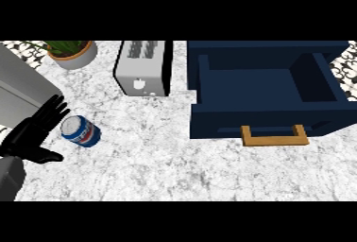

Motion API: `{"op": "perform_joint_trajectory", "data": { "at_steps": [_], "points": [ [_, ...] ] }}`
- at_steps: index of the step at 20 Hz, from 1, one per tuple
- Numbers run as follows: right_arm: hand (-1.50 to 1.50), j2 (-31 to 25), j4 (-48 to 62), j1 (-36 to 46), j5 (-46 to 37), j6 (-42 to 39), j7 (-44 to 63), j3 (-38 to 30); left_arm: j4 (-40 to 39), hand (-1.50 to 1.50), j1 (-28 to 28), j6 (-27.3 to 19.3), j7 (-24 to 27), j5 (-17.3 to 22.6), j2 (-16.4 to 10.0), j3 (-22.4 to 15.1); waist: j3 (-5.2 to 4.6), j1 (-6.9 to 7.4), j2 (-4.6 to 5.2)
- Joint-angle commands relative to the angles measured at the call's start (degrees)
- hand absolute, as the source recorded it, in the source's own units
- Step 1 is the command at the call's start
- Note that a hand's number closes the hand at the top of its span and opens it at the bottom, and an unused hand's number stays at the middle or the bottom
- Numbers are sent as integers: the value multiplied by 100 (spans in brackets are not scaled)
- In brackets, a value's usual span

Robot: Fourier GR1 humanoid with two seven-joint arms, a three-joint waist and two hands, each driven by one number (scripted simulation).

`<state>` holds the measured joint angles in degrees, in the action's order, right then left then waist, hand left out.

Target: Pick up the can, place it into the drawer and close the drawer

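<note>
Underneath everything, a speckled white-and-grey stone counter [209, 170]. At far right, a deep navy-blue box drawer [265, 118], pulled open, with nothing visible inside and a tan wooden bar handle [274, 140] on its near face. At far centre, a brushed-silver two-slot toaster [143, 68]; along the left edge, part of a plain grey appliance [21, 80]; in the far left corner, a green plant in a round grey pot [73, 56]. At near left, the black left hand [31, 134] on its grey forearm, spread, fingers straight and pointing away, thumb held out to the near side, pinching nothing. Just right of those fingers, close enough that contact cannot be ruled out, the small blue-and-white metal can [81, 132], apparently upright with its silver top showing, well apart from the drawer. No right hand to be seen. Probably light and stiff, with a smooth, rounded wall likely to slip or roll if nudged; best taken round the middle of the body, fingers on one side and thumb opposite. On the label, a red patch amid blue and white, but no readable lettering or brand.
</note>
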<state>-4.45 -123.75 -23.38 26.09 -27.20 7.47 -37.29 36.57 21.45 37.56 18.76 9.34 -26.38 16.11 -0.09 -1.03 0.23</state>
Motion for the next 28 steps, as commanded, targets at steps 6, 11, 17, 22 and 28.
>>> {"op": "perform_joint_trajectory", "data": {
  "at_steps": [6, 11, 17, 22, 28],
  "points": [
    [-150, 19, -333, 15, 285, -2, 395, -175, -1667, -150, 385, 103, 1235, -725, -100, -174, -5, -25, 11],
    [-150, -136, 153, 338, 142, -143, 191, -295, -2084, -150, 599, 138, 1362, -800, -54, -189, -4, -9, 13],
    [-150, 325, -230, -82, 126, -435, 140, -213, -2283, -150, 445, 263, 1808, -922, 56, -269, -9, -40, 23],
    [-150, 375, -503, -109, 183, -284, 472, -193, -2506, -150, 718, -177, 1756, -832, 426, -141, -13, -61, 34],
    [-150, 303, -187, 284, -52, -202, 400, -174, -2649, 150, 1069, 531, 1290, -563, 245, 62, -11, -28, 42]
  ]
}}
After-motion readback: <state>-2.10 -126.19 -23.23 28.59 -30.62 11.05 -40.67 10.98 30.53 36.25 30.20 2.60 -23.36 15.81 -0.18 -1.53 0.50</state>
